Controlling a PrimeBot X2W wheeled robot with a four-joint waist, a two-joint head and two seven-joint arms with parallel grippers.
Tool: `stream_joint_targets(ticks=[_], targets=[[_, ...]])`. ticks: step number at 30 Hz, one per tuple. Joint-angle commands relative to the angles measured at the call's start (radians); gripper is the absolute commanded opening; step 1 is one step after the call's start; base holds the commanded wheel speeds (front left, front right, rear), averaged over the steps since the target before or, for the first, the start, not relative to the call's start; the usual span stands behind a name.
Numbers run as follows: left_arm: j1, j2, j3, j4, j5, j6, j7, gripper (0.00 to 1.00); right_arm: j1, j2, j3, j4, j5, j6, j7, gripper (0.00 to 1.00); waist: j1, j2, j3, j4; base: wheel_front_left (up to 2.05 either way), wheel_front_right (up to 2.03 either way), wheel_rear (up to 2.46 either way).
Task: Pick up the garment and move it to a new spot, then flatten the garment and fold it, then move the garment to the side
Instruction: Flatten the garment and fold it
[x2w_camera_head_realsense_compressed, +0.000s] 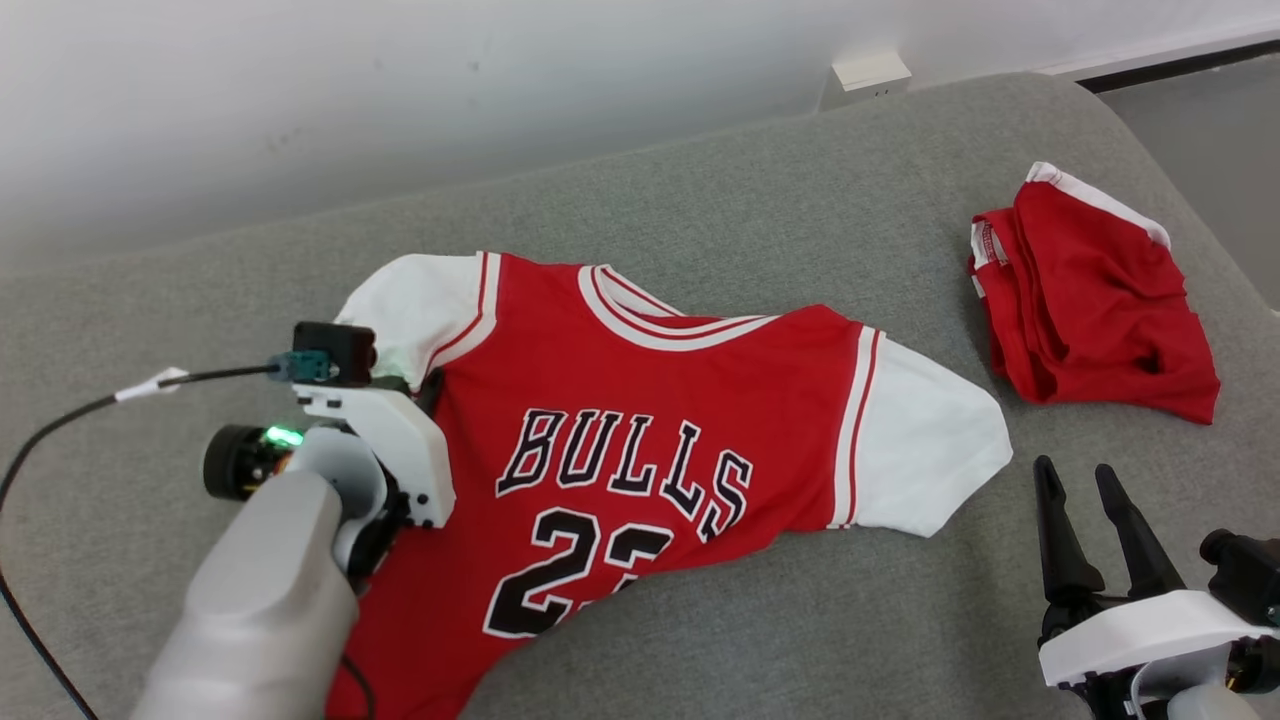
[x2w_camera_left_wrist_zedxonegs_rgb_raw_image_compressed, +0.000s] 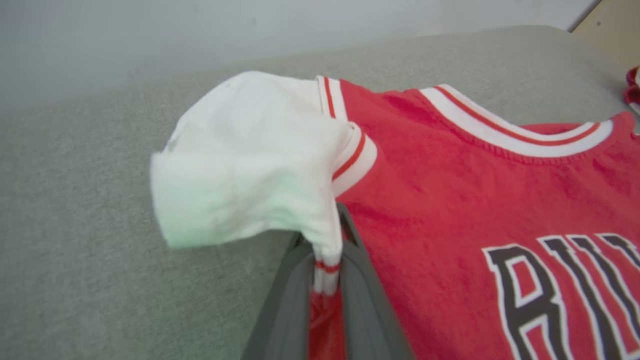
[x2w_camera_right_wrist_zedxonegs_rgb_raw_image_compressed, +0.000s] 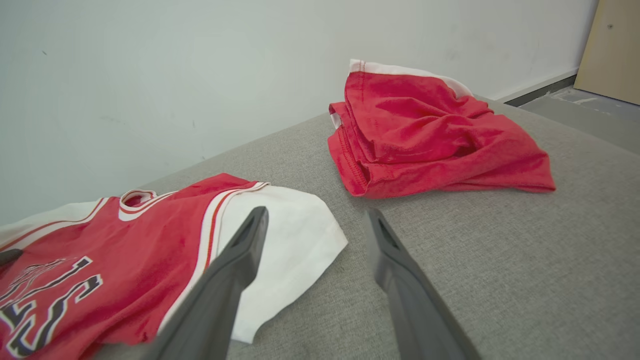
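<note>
**Left fingers pinch the jersey's armhole seam; right fingers wait open**

Head view: the jersey (x2w_camera_head_realsense_compressed: 640, 400) lies face up on the grey cushion (x2w_camera_head_realsense_compressed: 700, 180), to the left of the red shorts (x2w_camera_head_realsense_compressed: 1090, 300) and apart from them. Its lower hem curls out of sight at the bottom edge. The left gripper (x2w_camera_head_realsense_compressed: 420, 400) sits at the jersey's side farthest from the shorts, beside the white sleeve (x2w_camera_head_realsense_compressed: 415, 310). The right gripper (x2w_camera_head_realsense_compressed: 1075, 470) hovers nearer the robot than the shorts, touching no cloth.

Left wrist view: the fingers (x2w_camera_left_wrist_zedxonegs_rgb_raw_image_compressed: 365, 300) are closed on a bunched fold of the armhole seam, where the white sleeve meets the red body on the side away from the shorts. The sleeve balloons up above the grip.

Right wrist view: the fingers (x2w_camera_right_wrist_zedxonegs_rgb_raw_image_compressed: 225, 280) stand wide apart and hold nothing. The jersey's other sleeve lies just ahead, on the side of them away from the shorts.

The cloth looks light, thin and limp, so I'd expect it to sag and fold wherever it is unsupported. A single pinch would probably let it drape and twist. A matching hold at the armhole seam nearer the shorts seems the sound second grip.
</note>
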Motion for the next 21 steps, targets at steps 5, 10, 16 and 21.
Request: stream_joint_targets(ticks=[5, 10, 16, 21], targets=[[-0.100, 0.131, -0.124, -0.085, -0.053, 0.000, 0.058, 0.00, -0.023, -0.004, 0.011, 0.002, 0.015, -0.002, -0.022, 1.00, -0.0001, -0.0001, 0.032, -0.021, 0.00, 0.00, 0.00], [-0.204, 0.245, -0.215, -0.137, -0.115, -0.001, 0.111, 0.00, -0.046, 0.010, 0.027, 0.012, 0.026, -0.002, -0.039, 1.00, -0.0001, -0.0001, 0.082, -0.048, 0.00, 0.00, 0.00], [-0.320, 0.333, -0.264, -0.108, -0.166, -0.001, 0.085, 0.00, -0.083, 0.028, 0.058, 0.033, 0.040, -0.002, -0.064, 1.00, -0.0001, -0.0001, 0.140, -0.098, 0.00, 0.00, 0.00], [-0.384, 0.372, -0.288, -0.044, -0.164, -0.001, 0.034, 0.00, -0.106, 0.039, 0.080, 0.055, 0.053, -0.002, -0.079, 1.00, -0.0001, -0.0001, 0.169, -0.136, 0.00, 0.00, 0.00]])
